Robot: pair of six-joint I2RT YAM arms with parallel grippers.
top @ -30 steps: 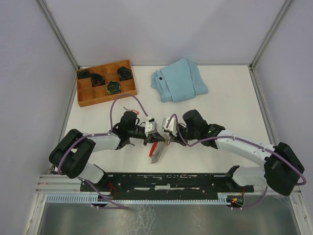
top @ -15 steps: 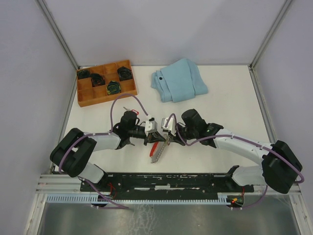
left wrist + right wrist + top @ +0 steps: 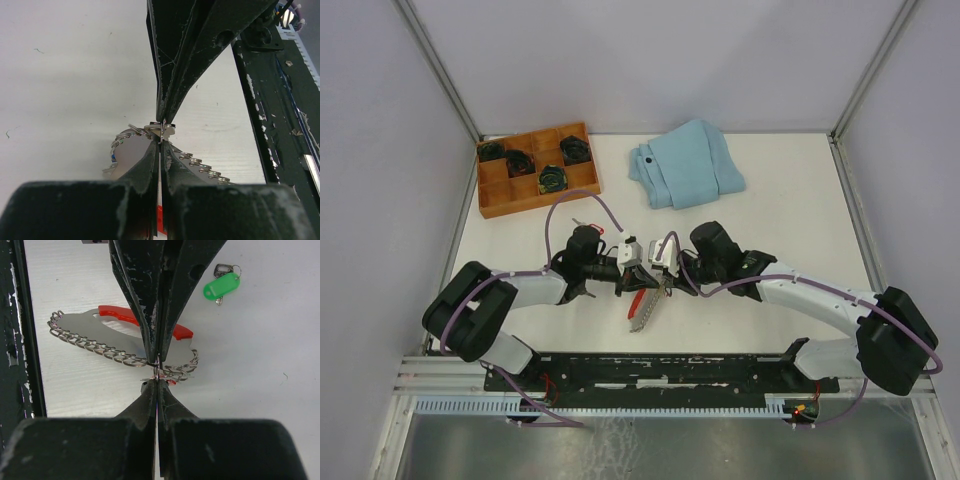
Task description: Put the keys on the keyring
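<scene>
Closest to the left wrist camera, the left gripper (image 3: 161, 134) has its two dark fingers pressed together, with only a hair-thin slit between them. At the tips they pinch a thin silvery piece in the row of loops of the keyring (image 3: 200, 164). The right gripper (image 3: 156, 371) is closed in the same way: its fingers meet on one small loop near the end of the row. In the top view the two claws come tip to tip over the near middle of the white table (image 3: 790, 200), just in front of the arm bases, and the keyring lies under them and a little nearer to the bases. The keyring is a flat, curved, grey-silver piece with a red plastic strip along one long edge. Along the other edge runs a dense chain of small shiny wire loops, which overlap each other like a spiral. Just behind it in the right wrist view lies a green-tagged key (image 3: 221, 287), apart from the keyring and flat on the table; its silver blade is mostly hidden behind the oblong tag. At the far left of the table stands a wooden tray (image 3: 480, 180) with compartments, some of which hold dark round things (image 3: 552, 180). To its right, at the far edge, lies a folded light-blue cloth (image 3: 686, 165).
</scene>
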